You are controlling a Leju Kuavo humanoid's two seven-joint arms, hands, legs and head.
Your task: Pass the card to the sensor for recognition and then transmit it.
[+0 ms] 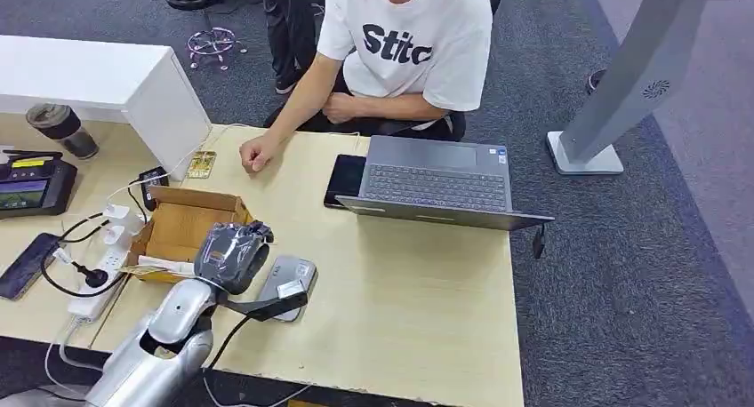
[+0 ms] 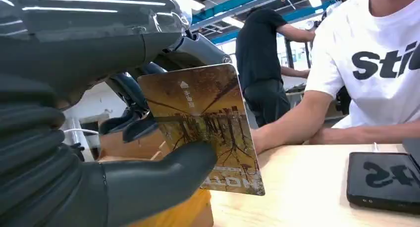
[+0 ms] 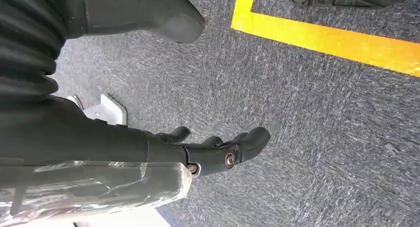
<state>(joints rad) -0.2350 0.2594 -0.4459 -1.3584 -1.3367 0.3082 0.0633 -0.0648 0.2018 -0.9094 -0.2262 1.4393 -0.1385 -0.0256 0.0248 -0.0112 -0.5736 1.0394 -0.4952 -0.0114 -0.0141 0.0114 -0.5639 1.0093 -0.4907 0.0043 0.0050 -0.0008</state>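
In the left wrist view my left hand pinches a brown and gold card between the thumb and the darker fingers, with the card upright and its printed face to the camera. The head view shows that hand, wrapped in clear film, above the table's near left part, over the edge of a cardboard box. Just to its right a flat grey card sensor lies on the table. My right hand hangs over grey carpet, holding nothing, thumb apart from the fingers.
A person in a white shirt sits at the far side, one hand resting on the table near a second card. A grey laptop and a black phone lie ahead; a power strip and cables lie left.
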